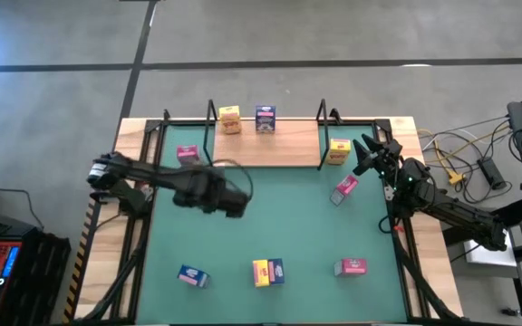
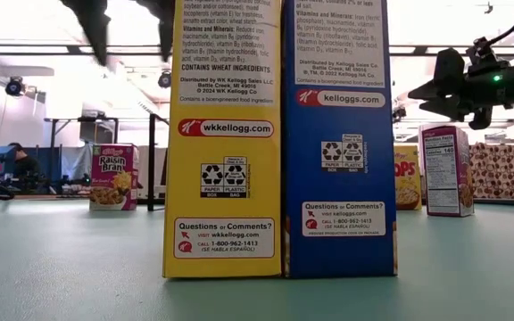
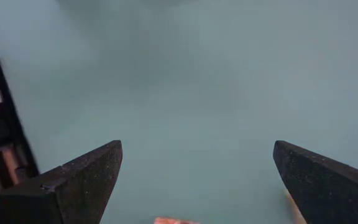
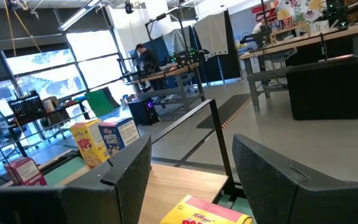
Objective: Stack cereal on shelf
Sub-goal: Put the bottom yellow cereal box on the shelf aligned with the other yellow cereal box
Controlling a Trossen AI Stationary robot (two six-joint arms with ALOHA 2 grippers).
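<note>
The shelf, a light wood board with black wire uprights, lies at the table's far side. A yellow cereal box and a blue one stand on its far edge. A pink box sits at its left end and a yellow box beside its right end. My left gripper hangs open over bare green mat, pointing down with nothing between its fingers. My right gripper waits level at the far right, open and empty, just above that yellow box.
On the green mat lie a pink box at the right, a blue box near the front left, a yellow and blue pair standing side by side at the front middle, and a pink box at the front right.
</note>
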